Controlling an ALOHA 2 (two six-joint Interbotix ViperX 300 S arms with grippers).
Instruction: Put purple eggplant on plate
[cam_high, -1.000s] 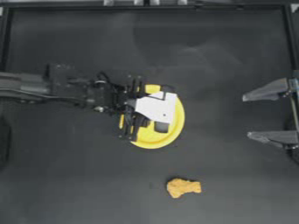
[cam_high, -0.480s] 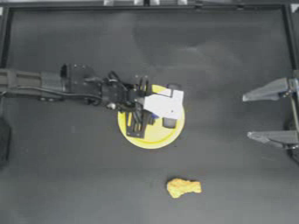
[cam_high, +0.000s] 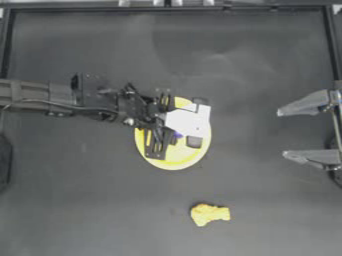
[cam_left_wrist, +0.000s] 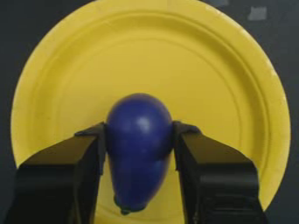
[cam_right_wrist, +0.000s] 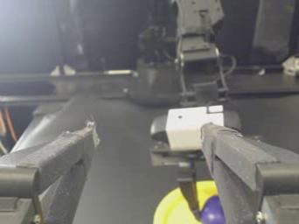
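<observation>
**Holding eggplant over plate, release pending**

Reaching in from the table's left edge, left gripper clamped across the broad middle of the purple eggplant, stem end toward the wrist. Looks glossy, hard and light, so likely slippery and prone to rolling once freed; best gripped at the widest girth, as now. Poised above the plate near the table's centre, inside the raised rim, which should check any roll. Contact with the plate floor not discernible. Open table all round; orange-tan piece well apart toward the near edge. Parked at the right edge, right gripper, jaws spread wide.
</observation>
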